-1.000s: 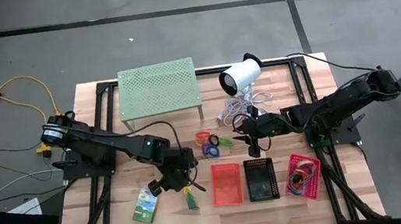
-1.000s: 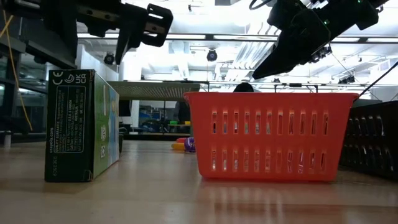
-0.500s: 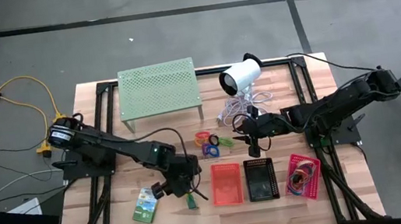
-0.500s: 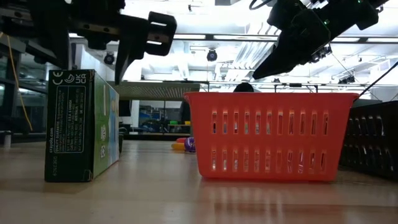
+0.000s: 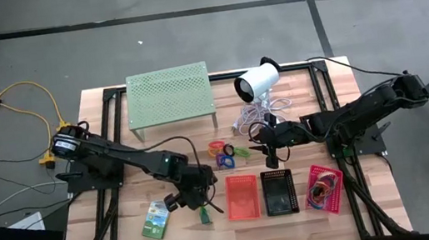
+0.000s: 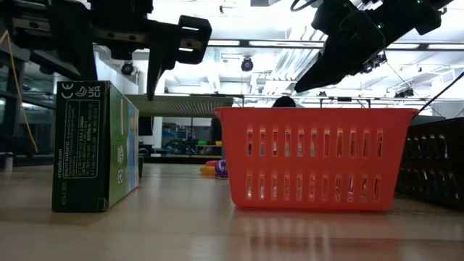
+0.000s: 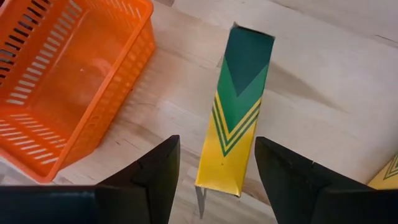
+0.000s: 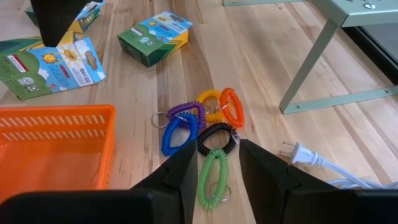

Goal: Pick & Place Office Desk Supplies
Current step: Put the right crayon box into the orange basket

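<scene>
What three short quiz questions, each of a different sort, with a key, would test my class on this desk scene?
1. True or false: the left gripper stands open over a green-and-yellow pack.
2. Which basket lies nearest that pack? A red B black C pink
3. Fill in: the coloured loops lie on the ____, ahead of the right gripper.

Key: 1 true; 2 A; 3 table.

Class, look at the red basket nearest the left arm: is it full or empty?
Empty. The left wrist view catches the red basket at its upper left and shows only its bare slotted floor and walls.
</scene>
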Robot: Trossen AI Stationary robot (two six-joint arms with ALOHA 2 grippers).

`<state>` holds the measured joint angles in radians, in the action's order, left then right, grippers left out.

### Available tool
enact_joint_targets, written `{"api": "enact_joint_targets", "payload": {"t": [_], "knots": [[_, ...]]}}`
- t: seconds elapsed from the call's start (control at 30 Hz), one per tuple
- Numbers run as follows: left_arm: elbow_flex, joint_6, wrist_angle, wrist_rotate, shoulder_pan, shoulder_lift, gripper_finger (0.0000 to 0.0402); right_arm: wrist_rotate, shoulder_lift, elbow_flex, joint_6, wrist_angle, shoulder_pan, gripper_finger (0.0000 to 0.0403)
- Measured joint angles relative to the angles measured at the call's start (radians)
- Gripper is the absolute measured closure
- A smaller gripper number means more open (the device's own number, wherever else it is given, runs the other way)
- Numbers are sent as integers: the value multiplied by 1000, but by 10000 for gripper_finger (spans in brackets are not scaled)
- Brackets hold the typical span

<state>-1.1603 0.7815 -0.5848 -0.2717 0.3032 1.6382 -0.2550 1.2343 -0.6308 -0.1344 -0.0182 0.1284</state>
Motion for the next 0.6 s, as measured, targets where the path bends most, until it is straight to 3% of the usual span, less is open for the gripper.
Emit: {"api": "enact_joint_targets", "payload": {"t": [0.6], "knots": [[0, -41, 17, 5, 9, 59, 202, 0, 0, 0, 0, 1, 0, 295]]}}
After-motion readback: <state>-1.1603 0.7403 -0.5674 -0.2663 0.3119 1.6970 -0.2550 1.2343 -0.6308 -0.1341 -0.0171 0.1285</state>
